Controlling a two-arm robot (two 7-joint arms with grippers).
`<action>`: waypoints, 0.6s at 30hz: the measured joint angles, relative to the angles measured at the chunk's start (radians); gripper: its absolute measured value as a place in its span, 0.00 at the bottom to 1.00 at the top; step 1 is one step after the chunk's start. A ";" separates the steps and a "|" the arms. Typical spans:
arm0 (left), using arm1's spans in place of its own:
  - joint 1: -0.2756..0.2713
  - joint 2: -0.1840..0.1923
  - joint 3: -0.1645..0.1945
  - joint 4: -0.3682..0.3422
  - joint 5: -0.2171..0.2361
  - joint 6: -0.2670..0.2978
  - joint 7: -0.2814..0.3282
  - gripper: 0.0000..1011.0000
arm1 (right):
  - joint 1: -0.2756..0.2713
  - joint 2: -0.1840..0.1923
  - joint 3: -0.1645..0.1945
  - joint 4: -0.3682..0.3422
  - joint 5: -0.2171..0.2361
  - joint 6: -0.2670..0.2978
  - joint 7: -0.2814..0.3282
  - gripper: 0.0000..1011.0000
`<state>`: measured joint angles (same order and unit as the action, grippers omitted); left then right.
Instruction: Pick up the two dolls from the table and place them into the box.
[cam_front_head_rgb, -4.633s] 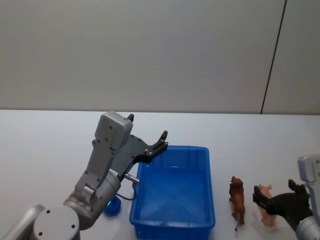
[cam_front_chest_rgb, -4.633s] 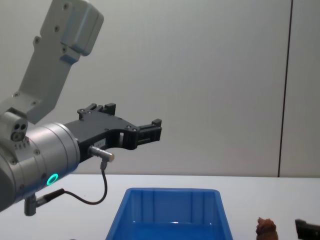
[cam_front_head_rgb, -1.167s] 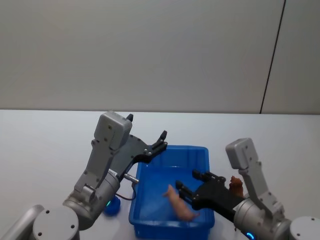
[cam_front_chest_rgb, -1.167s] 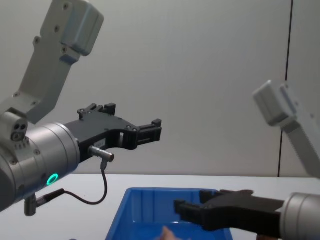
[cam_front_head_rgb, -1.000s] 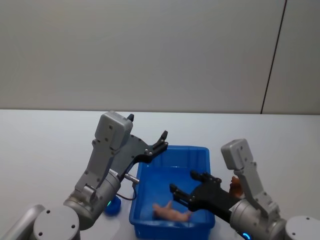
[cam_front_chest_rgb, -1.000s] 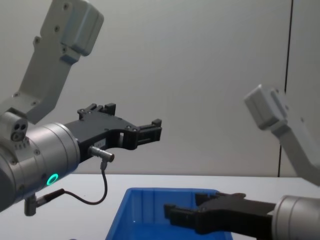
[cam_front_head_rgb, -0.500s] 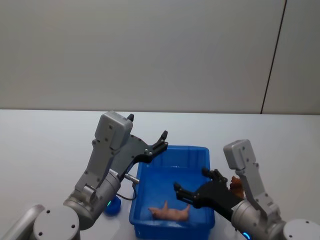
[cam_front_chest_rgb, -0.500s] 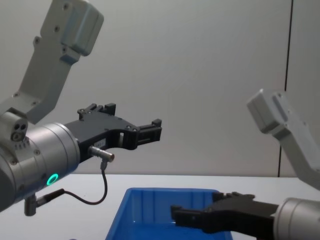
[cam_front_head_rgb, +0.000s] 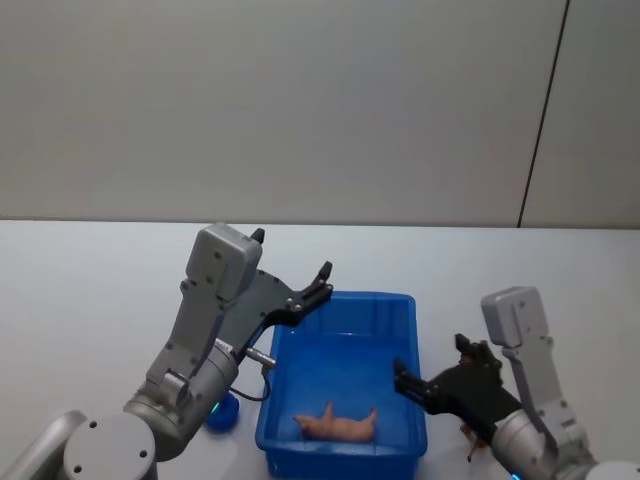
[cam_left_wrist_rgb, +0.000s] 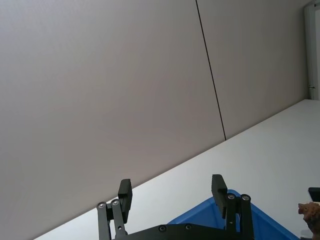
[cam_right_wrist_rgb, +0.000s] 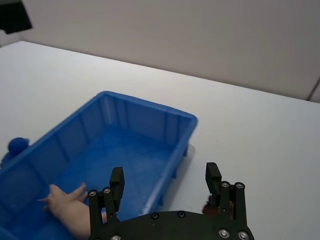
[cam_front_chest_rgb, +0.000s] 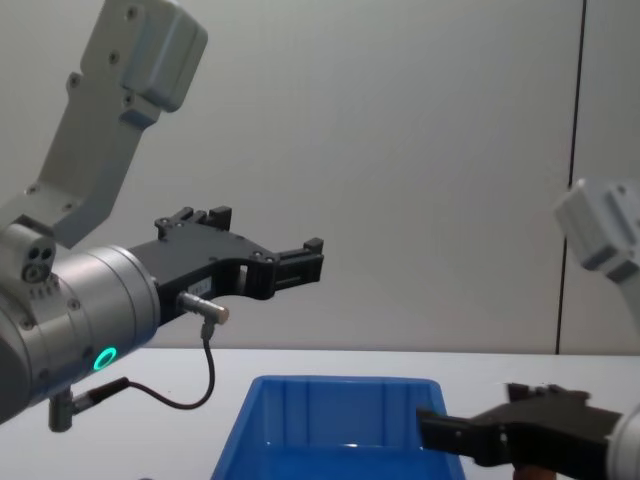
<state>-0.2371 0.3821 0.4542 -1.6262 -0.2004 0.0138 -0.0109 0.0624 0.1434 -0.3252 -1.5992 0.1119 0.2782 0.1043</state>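
Head view: left gripper (cam_front_head_rgb: 292, 254) hangs empty, fingers spread wide, above the blue box's (cam_front_head_rgb: 340, 297) far left corner. A pink animal doll (cam_front_head_rgb: 335, 425) lies inside the box, left of the right gripper (cam_front_head_rgb: 432, 365), which is wide open and empty over the brown doll (cam_left_wrist_rgb: 310, 214).

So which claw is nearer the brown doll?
Right. The right claw is directly above the brown doll, beside the box; the left claw hangs over the box's opposite edge.

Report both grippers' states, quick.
Left gripper: open, holding nothing, raised near the left rim of the box.
Right gripper: open, holding nothing, over the box's right rim.
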 joint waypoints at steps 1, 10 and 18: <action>0.000 0.000 0.000 0.000 0.000 0.000 0.000 0.99 | 0.000 0.000 0.000 0.000 0.000 0.000 0.000 0.99; 0.000 0.000 0.000 0.000 0.000 0.000 0.000 0.99 | -0.055 0.017 0.006 -0.058 -0.010 0.027 -0.123 0.99; 0.000 0.000 0.000 0.000 0.000 0.000 0.000 0.99 | -0.083 0.022 0.010 -0.074 -0.016 0.043 -0.178 0.99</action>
<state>-0.2371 0.3821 0.4542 -1.6262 -0.2004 0.0138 -0.0109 -0.0203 0.1652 -0.3152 -1.6730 0.0959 0.3207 -0.0734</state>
